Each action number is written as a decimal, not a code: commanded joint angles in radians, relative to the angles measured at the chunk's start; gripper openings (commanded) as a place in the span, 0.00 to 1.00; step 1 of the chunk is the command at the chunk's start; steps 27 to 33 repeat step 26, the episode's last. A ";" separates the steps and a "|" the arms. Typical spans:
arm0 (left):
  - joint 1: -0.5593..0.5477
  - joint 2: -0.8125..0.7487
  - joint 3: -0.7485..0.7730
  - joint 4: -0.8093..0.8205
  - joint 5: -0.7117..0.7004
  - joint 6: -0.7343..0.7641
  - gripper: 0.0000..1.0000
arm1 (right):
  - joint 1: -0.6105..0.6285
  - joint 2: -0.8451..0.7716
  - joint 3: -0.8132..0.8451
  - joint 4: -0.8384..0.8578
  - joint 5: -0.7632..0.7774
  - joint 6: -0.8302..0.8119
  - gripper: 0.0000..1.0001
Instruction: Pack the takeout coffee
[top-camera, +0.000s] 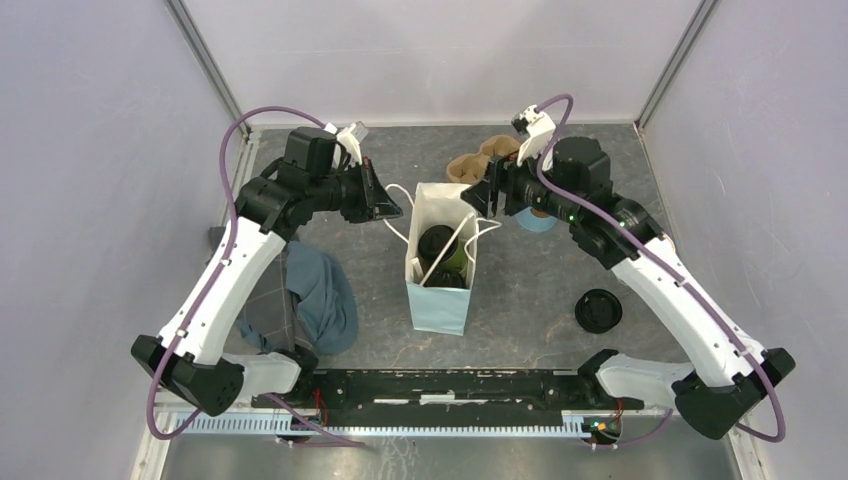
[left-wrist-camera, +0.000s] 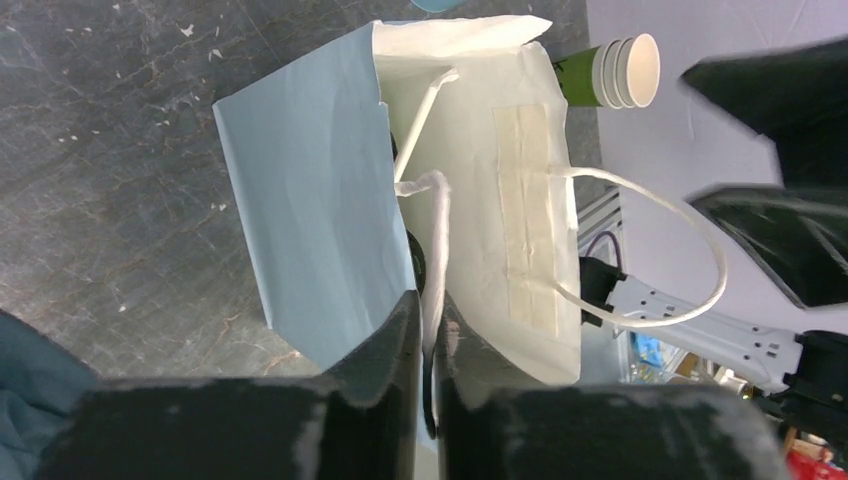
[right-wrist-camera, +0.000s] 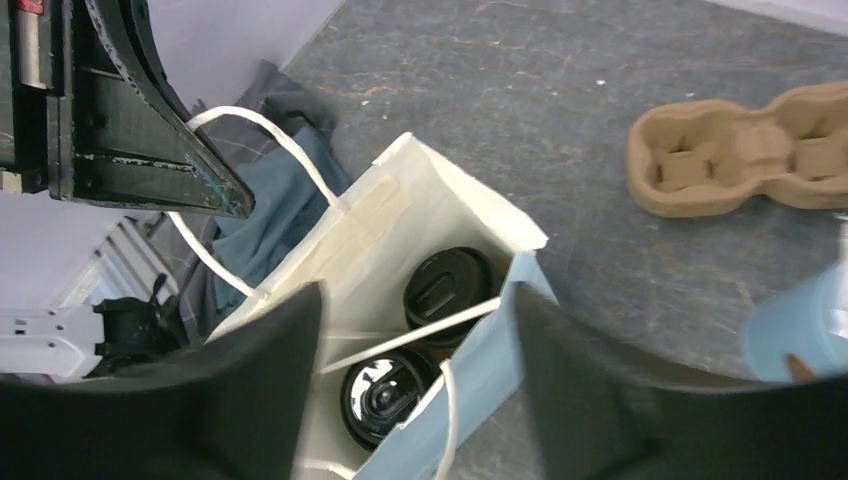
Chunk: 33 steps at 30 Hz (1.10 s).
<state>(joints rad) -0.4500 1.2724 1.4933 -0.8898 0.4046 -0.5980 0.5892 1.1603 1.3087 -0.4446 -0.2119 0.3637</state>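
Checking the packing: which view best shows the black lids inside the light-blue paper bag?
Right wrist: it looks down into the light-blue paper bag at two round black plastic lids. Top external shows two dark lids behind a handle; left wrist, mostly the bag's walls.

The bag (top-camera: 441, 305) is coloured light blue outside, white inside; the coffee cup (right-wrist-camera: 447, 285) is lidded black; the tabletop (top-camera: 530, 290), mottled grey.

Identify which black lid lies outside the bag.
The loose black lid, lying flat on the table right of the blue bag. The other two lids sit down inside that bag.
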 joint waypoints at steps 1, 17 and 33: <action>0.001 -0.008 0.034 0.020 0.008 0.047 0.24 | -0.002 -0.003 0.190 -0.168 0.097 -0.169 0.84; 0.001 -0.161 0.276 0.029 -0.298 0.129 1.00 | -0.002 -0.286 0.277 -0.077 0.593 -0.278 0.98; 0.002 -0.187 0.392 0.085 -0.370 0.144 1.00 | -0.003 -0.311 0.270 -0.086 0.704 -0.230 0.98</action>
